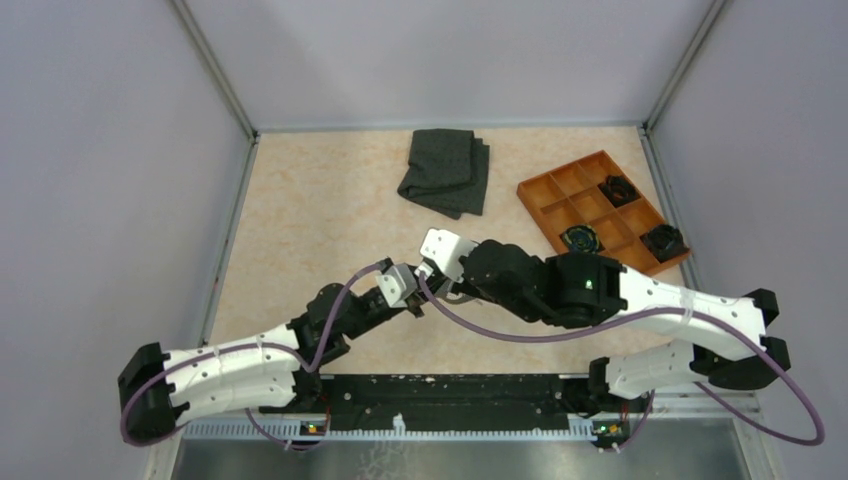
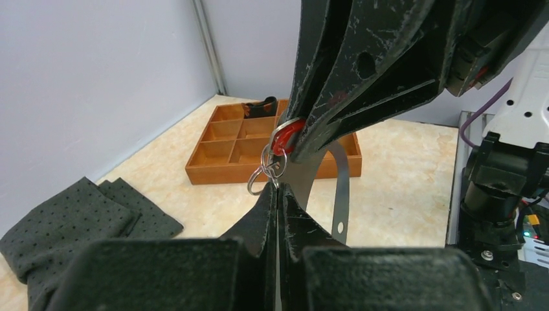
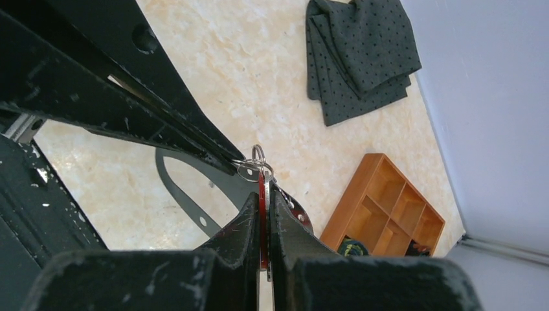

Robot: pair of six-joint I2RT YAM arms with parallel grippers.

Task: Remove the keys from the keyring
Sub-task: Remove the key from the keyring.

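Both grippers meet above the table's middle. My right gripper [image 1: 432, 278] [image 3: 263, 188] is shut on a red-headed key [image 3: 262, 194] [image 2: 285, 140], held edge-on between its fingers. The keyring's small metal rings [image 2: 265, 172] [image 3: 250, 170] hang between the two grippers. My left gripper [image 1: 415, 298] [image 2: 277, 189] is shut, its tips pinching a thin grey metal strip. The keyring's pale grey band [image 2: 340, 188] [image 3: 169, 184] curves down beneath both grippers. No other keys can be made out, and in the top view the arms hide the keyring.
An orange-brown compartment tray [image 1: 533, 192] [image 2: 220, 170] [image 3: 360, 194] sits at the right back, with black lumpy clumps [image 1: 662, 240] in some cells. A folded dark grey cloth [image 1: 445, 170] [image 2: 71, 227] [image 3: 362, 58] lies at the back middle. Grey walls close in three sides of the table.
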